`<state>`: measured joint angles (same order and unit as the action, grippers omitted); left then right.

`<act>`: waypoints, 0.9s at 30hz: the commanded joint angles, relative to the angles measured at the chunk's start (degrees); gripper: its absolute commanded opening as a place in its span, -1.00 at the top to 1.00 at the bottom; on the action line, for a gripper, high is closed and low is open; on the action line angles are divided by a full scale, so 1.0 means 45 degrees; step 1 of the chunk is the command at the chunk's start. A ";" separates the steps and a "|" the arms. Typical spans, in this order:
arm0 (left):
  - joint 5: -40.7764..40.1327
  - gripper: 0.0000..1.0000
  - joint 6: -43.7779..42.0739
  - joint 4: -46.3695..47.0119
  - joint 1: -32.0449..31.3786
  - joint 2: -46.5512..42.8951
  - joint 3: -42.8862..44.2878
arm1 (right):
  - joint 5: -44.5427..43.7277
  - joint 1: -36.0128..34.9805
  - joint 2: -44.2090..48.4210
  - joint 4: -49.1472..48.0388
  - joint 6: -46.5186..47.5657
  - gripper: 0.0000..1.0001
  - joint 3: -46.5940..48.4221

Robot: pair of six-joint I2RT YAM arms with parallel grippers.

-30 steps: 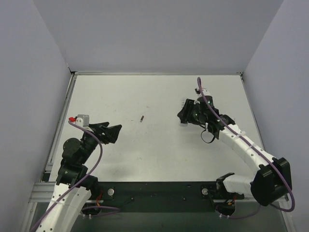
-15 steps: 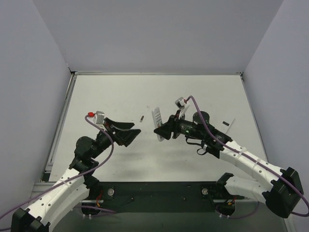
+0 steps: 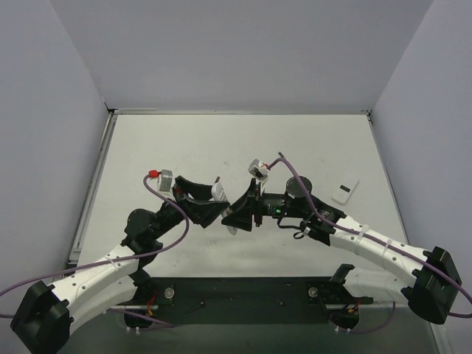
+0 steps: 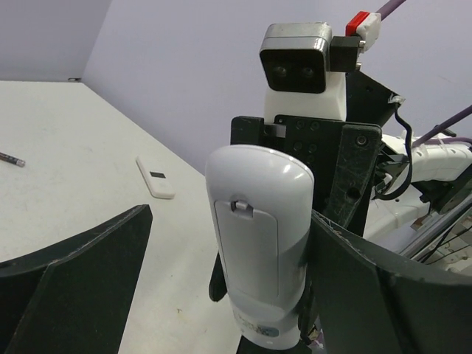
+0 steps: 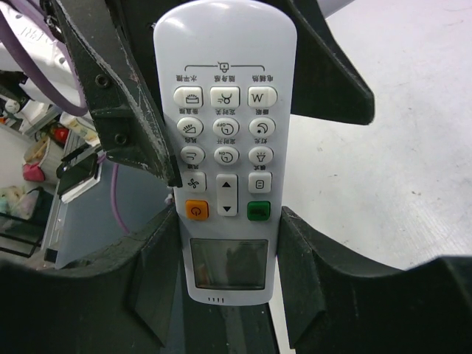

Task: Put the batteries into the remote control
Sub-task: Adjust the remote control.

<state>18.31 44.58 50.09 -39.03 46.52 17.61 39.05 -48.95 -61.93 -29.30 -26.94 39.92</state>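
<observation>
The right claw (image 5: 227,280) is partly closed on the lower end of the remote control (image 5: 225,147), holding it clear of the tabletop (image 3: 184,147) with the button face toward its own camera. The left claw (image 3: 206,205) is spread wide, its fingers (image 4: 88,280) flanking the remote's plain back without gripping it. What looks like one of the batteries (image 4: 9,158) lies well apart on the tabletop, as does a small white flat piece (image 4: 155,177).
</observation>
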 commanded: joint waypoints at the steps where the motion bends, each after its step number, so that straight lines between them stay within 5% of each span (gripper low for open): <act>1: 0.0658 -0.86 -0.0004 0.2384 -0.0292 0.0461 0.0248 | 0.0951 -0.0216 0.0071 -0.1516 0.0264 1.00 0.0679; 11: 0.1400 -0.46 0.0854 0.4356 -0.0702 0.1243 0.0013 | 0.0913 -0.0236 0.0267 -0.1887 0.0186 1.00 0.0504; 17: 0.1285 0.18 0.1110 0.4164 -0.0800 0.1576 0.0189 | -0.0415 -0.0139 0.0481 -0.1420 0.0283 1.00 0.0328; 22: -0.0042 1.00 0.0973 0.2762 -0.0820 0.0701 0.0208 | -0.1505 -0.0138 0.0481 -0.0190 0.0731 0.39 0.0523; 23: -0.0450 1.00 0.0683 0.1249 -0.0839 0.0465 0.0518 | -0.1761 -0.0138 0.0481 0.0237 0.0829 0.13 0.0523; 27: -0.3937 1.00 -0.0217 -0.4284 -0.1151 -0.0591 0.1728 | -0.3478 -0.0333 0.0618 0.1645 0.1668 -0.25 0.0718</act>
<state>15.05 47.72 52.21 -42.83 48.05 18.28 33.50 -50.04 -60.95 -26.41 -24.05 40.47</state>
